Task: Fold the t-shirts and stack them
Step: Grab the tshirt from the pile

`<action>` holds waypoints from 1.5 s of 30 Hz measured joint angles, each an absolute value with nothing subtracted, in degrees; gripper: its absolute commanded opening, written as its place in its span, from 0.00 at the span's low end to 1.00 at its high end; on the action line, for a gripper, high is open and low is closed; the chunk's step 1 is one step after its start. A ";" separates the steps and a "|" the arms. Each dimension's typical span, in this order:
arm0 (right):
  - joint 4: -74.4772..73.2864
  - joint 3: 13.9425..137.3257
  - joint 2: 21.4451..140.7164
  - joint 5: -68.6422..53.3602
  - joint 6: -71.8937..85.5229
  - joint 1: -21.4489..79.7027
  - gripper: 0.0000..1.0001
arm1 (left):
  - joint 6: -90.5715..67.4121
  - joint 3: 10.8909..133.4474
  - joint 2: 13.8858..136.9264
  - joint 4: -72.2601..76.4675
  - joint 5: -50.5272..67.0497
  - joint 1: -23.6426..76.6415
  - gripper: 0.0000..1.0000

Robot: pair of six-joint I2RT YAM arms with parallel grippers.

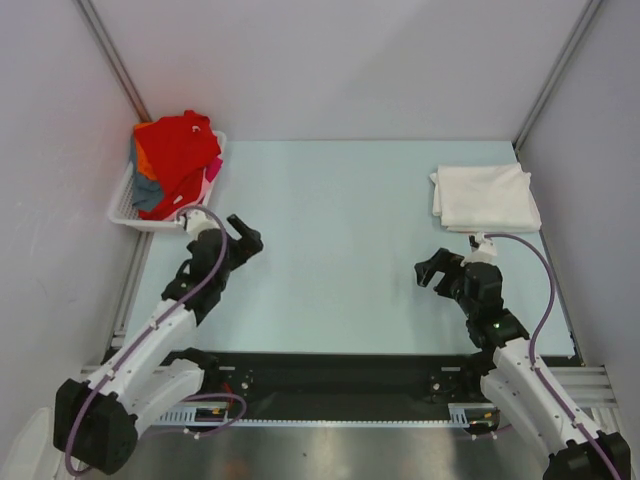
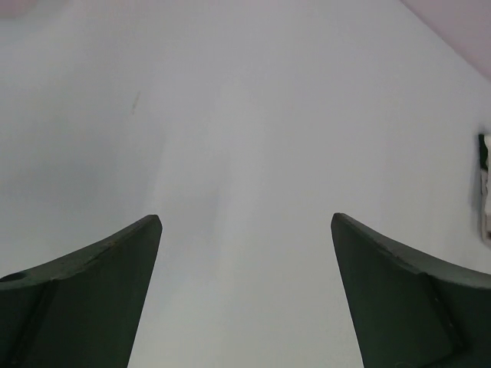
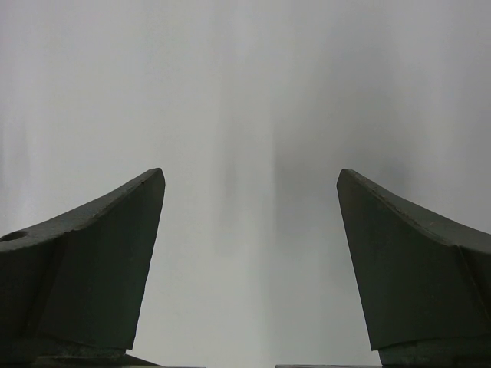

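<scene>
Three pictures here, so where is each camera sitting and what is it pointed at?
Top external: above and behind the arms, looking down at the table, both arms, basket and cream shirt.
Left wrist: on the left gripper, facing bare table; open fingers show.
Right wrist: on the right gripper, likewise.
Shared: the pale tabletop.

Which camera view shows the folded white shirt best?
The top external view: the folded white shirt lies whole at the table's far right. Neither wrist view shows it; each shows only its own open tool and bare surface.
</scene>
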State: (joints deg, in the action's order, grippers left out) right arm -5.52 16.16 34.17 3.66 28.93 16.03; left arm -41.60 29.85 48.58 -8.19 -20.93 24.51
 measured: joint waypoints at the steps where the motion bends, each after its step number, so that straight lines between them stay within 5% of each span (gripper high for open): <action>1: -5.54 16.16 34.15 3.81 28.93 16.03 0.98 | -42.76 31.48 50.02 -8.97 -20.16 22.09 0.95; 9: -5.78 16.16 33.50 4.51 28.95 16.03 0.96 | -48.16 55.11 70.54 -14.83 -20.82 8.86 0.85; 16: -6.11 16.14 32.42 4.73 28.95 16.03 0.96 | -48.45 80.14 90.11 -19.99 -29.95 7.25 0.86; 27: -6.28 16.03 31.66 4.73 28.95 16.03 0.96 | -43.55 102.59 113.58 -23.44 -38.37 5.67 0.87; 28: -6.31 16.01 31.66 4.73 28.95 16.03 0.96 | -43.53 103.53 114.91 -23.57 -38.35 5.23 0.83; 31: -6.35 16.01 31.64 4.97 28.97 16.03 0.96 | -43.51 107.72 119.77 -24.58 -36.82 3.46 0.35; 32: -6.35 15.99 31.64 5.06 28.97 16.03 0.95 | -43.55 109.30 121.14 -25.10 -36.12 2.94 0.11; 39: -6.59 15.97 31.48 5.19 28.99 16.03 0.94 | -46.06 106.59 117.64 -29.15 -38.04 2.07 0.08; 45: -6.66 15.92 31.48 5.21 28.99 16.03 0.94 | -47.53 93.82 94.70 -27.79 -43.88 2.87 0.00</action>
